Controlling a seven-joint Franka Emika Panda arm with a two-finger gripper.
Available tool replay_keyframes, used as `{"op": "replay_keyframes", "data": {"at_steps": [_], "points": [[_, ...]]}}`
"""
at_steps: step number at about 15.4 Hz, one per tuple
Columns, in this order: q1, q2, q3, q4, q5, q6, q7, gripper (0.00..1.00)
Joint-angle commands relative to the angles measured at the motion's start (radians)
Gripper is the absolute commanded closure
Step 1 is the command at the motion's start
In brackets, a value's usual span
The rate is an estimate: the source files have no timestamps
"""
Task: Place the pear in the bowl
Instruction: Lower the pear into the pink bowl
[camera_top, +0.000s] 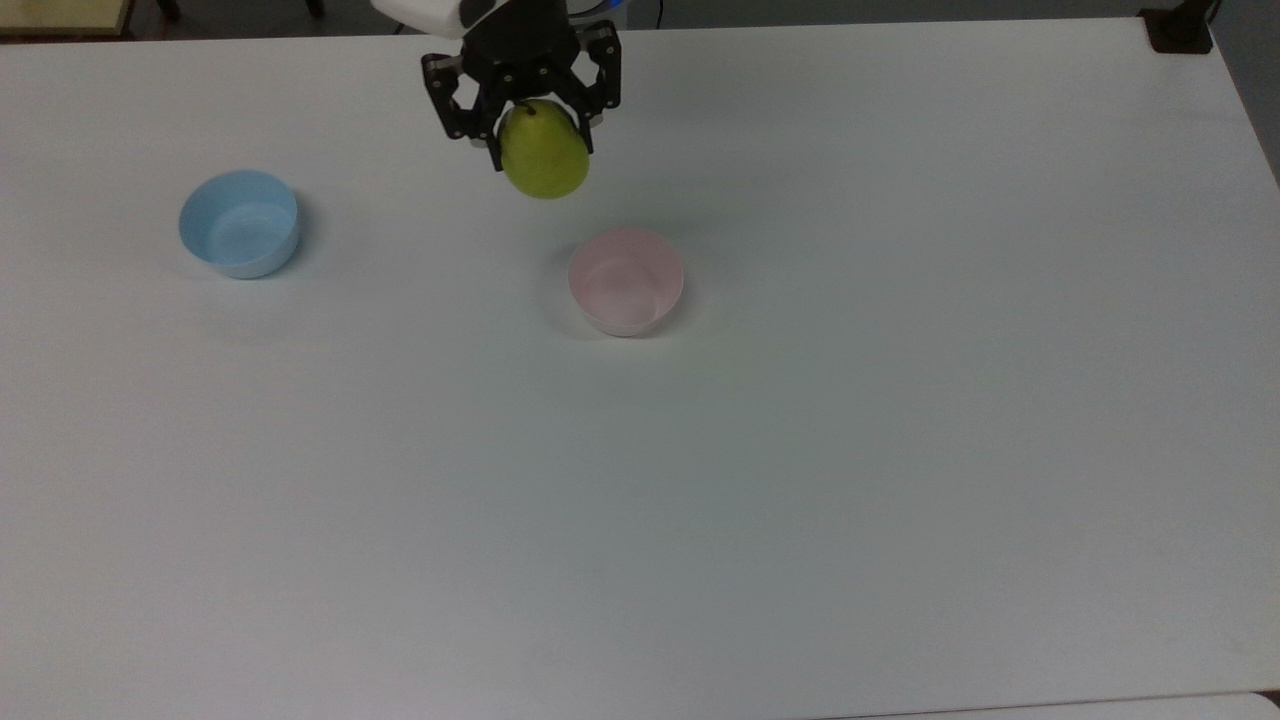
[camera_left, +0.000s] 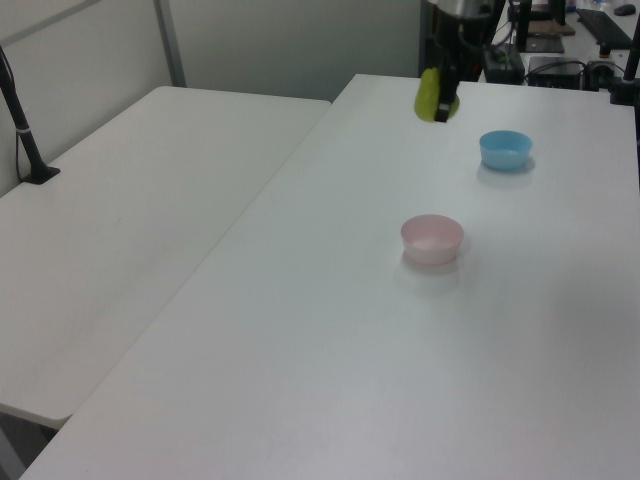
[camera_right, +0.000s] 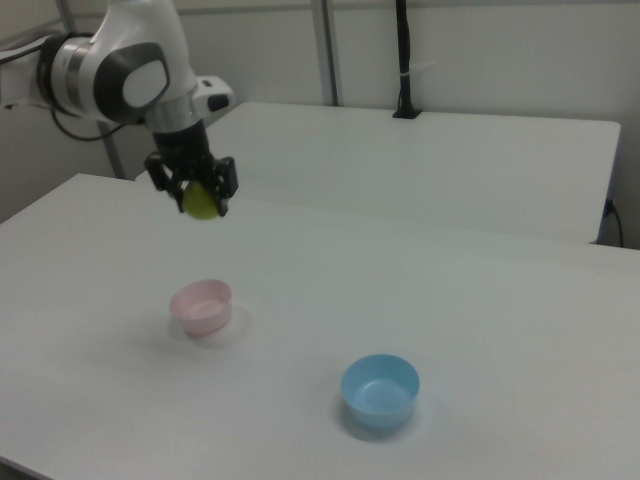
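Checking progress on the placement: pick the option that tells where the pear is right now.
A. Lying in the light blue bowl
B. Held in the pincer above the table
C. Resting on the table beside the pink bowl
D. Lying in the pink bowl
B: the pincer is shut on the pear, which hangs in the air clear of the table, while the pink bowl and light blue bowl hold nothing.

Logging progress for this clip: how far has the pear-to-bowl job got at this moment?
Done: the small yellow-green glossy pear is picked up, clamped in the black two-finger gripper and clear of the white table. In hand: it is carried in the air, not yet over the pale pink plastic bowl. Left: centre it over that bowl, lower and release. The bowl holds nothing.
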Motion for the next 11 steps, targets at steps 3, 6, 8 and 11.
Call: {"op": "replay_keyframes", "data": {"at_steps": [3, 6, 8, 11], "points": [[0.070, -0.058, -0.006, -0.231, 0.013, 0.172, 0.010, 0.93], [0.102, -0.002, -0.007, -0.255, 0.012, 0.244, 0.010, 0.93], [0.117, 0.052, -0.007, -0.254, 0.012, 0.290, 0.021, 0.93], [0.132, 0.126, -0.007, -0.252, 0.001, 0.348, 0.035, 0.93]]}}
